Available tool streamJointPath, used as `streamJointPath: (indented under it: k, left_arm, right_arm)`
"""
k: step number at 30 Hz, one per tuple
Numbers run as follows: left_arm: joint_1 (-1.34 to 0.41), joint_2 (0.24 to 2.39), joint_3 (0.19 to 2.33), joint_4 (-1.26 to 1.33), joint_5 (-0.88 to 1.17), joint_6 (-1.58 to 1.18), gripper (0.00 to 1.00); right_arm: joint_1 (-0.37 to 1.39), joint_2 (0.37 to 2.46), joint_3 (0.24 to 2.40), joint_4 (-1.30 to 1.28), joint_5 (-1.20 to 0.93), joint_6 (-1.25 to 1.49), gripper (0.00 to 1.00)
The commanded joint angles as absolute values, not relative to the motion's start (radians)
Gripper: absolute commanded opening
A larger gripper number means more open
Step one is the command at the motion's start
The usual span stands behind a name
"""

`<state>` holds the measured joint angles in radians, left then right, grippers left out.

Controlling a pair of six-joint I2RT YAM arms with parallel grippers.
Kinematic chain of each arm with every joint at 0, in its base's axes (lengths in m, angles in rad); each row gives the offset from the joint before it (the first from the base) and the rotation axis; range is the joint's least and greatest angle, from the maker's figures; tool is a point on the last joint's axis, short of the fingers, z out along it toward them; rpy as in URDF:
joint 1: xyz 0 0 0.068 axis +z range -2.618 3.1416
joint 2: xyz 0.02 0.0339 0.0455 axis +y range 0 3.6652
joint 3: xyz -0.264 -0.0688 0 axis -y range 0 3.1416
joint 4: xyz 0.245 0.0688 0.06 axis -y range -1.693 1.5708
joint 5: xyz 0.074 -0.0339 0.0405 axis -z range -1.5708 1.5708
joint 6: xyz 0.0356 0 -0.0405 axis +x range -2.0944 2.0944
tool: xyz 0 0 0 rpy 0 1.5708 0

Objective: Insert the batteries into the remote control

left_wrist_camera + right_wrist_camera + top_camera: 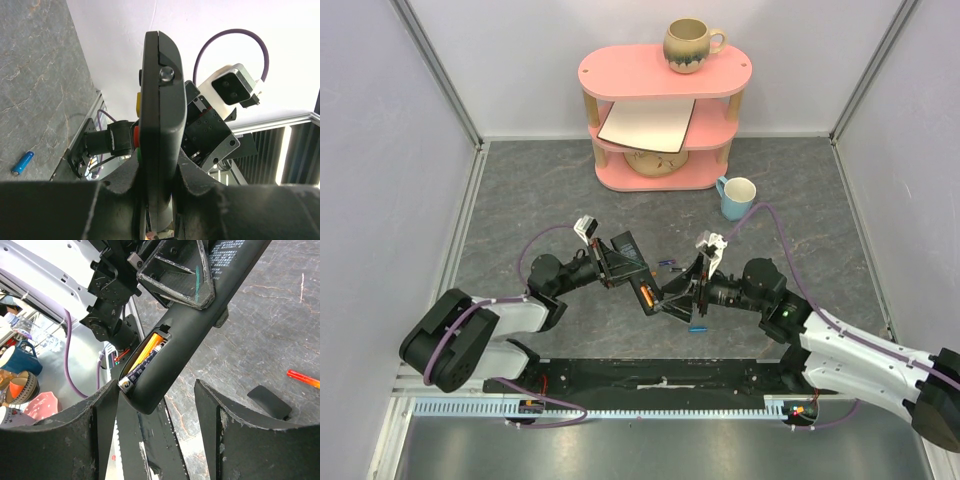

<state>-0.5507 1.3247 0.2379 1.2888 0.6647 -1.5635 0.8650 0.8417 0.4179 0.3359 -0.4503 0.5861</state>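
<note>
1. Right end effector (156,390) fills the foreground of its wrist view. Its jaws are apart and straddle the lower end of the remote control (210,325), and neither finger looks pressed against the casing.
2. Between those fingers, an orange battery (142,360) and a dark one lie side by side in the open battery bay (163,332), the dark one with its metal end at the bay's lower lip.
3. Seating this cell looks like the step in hand. It probably calls for one fingertip pressing the cell flat, not a squeeze across the casing.
4. Left end effector (159,167) is clamped on the remote's sides and holds it tilted above the surface (260,340). That grip must stay rigid against the push.
5. Further out, a red-orange battery (302,378), a black cover (270,402) and a blue battery (22,163) lie on the surface, apart from the remote.
</note>
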Motion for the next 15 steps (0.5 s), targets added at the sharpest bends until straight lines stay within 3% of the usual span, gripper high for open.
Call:
streamJointPath:
  k: [1,15]
  left_arm:
    - [-0.551,1.289,0.236,1.503,0.698,-1.585,0.02]
    - [-0.551,1.250,0.232,1.502,0.703,-1.583,0.02]
  right_arm:
    - [0.851,0.859,0.408,0.387,-0.449,0.603,0.68]
    - [0.835,0.923,0.397,0.445,-0.454,0.664,0.57]
